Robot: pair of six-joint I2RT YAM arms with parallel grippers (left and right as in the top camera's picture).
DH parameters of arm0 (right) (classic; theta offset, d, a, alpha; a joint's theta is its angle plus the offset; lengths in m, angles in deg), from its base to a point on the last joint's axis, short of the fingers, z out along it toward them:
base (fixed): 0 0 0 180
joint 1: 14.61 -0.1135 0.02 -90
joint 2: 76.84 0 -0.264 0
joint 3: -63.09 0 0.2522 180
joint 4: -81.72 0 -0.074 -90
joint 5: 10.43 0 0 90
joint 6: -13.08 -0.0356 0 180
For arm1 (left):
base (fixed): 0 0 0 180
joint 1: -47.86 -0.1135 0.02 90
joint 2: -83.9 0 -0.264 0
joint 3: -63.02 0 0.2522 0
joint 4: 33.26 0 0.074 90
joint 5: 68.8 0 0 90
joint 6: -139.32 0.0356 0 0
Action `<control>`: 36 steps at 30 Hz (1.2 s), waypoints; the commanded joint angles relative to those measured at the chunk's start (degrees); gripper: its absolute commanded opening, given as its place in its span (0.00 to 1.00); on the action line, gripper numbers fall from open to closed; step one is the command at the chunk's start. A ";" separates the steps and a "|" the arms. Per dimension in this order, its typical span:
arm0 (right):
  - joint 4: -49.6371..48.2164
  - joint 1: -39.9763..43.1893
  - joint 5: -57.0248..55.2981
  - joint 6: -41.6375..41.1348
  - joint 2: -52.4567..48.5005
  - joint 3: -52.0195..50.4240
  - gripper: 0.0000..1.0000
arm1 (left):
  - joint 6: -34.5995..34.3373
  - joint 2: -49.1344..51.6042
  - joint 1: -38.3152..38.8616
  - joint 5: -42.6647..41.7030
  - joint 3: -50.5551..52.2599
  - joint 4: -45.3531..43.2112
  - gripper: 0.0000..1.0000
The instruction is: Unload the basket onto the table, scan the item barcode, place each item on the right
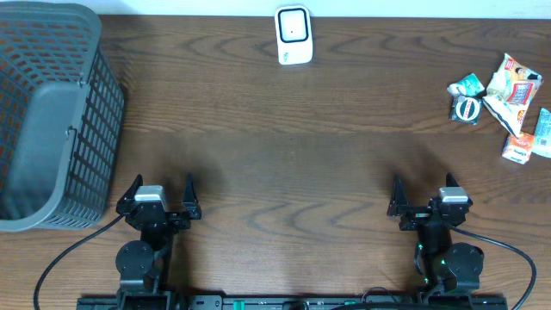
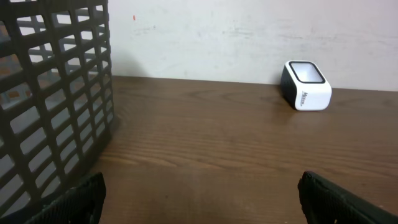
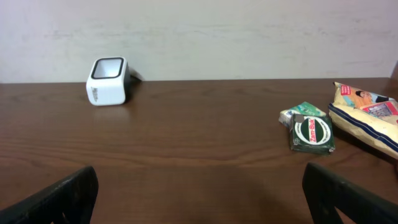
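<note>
The left pincer (image 1: pixel 164 185) and right pincer (image 1: pixel 422 188) stood spread and empty at the desk (image 1: pixel 284 155) front. Snack packets (image 1: pixel 510 86) lay far right, nearest the right arm. The barcode scanner (image 1: pixel 293 35) sat far centre.

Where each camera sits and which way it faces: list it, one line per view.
Overhead: above the table, looking straight down; left gripper and right gripper show, both open.
Left wrist: low on the table's near side, facing basket and scanner; own fingers show.
Right wrist: likewise low, facing scanner and snack packets; own fingers show.
Shared: all three see the scanner.
</note>
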 commanded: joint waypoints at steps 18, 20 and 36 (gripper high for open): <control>0.26 0.46 0.35 -0.94 0.28 -0.07 0.99 | -0.22 -0.35 -0.31 0.55 0.46 2.78 0.98; 0.24 0.46 0.35 -0.96 0.28 -0.07 0.99 | -0.24 -0.35 -0.31 0.52 0.46 2.78 0.98; 0.26 0.46 0.35 -0.96 0.28 -0.07 0.99 | -0.22 -0.35 -0.31 0.55 0.46 2.78 0.98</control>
